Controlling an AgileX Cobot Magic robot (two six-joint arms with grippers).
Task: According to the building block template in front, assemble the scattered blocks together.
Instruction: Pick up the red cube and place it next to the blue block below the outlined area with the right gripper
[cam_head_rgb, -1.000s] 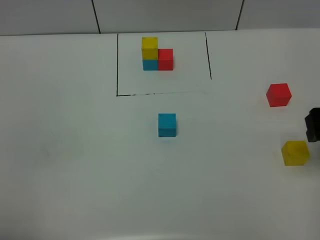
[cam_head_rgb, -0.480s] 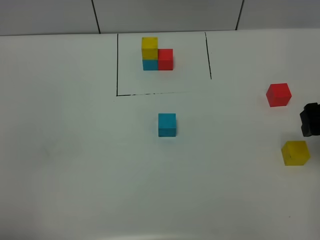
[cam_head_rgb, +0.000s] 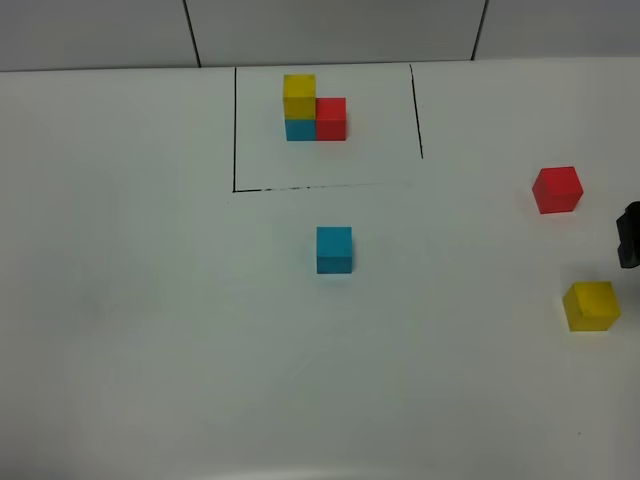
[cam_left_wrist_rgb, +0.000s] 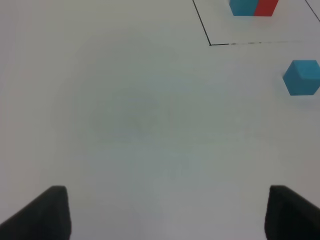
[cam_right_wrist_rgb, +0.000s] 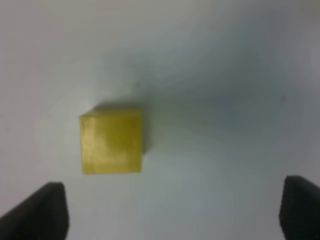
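The building block template, yellow on cyan-blue with red beside it, stands inside a thin black outline at the table's far side. Three scattered blocks lie apart: cyan-blue in the middle, red at the right, yellow nearer the front right. A black part of my right gripper shows at the right edge, between the red and yellow blocks. In the right wrist view the right gripper is open above the yellow block. My left gripper is open over bare table, far from the cyan-blue block.
The black outline marks a box around the template. The white table ends at a wall behind, with dark seams in it. The left wrist view catches the outline's corner and the template's lower blocks.
The black part of my right gripper shifted slightly toward the far side at the right edge. All blocks stayed where they were.
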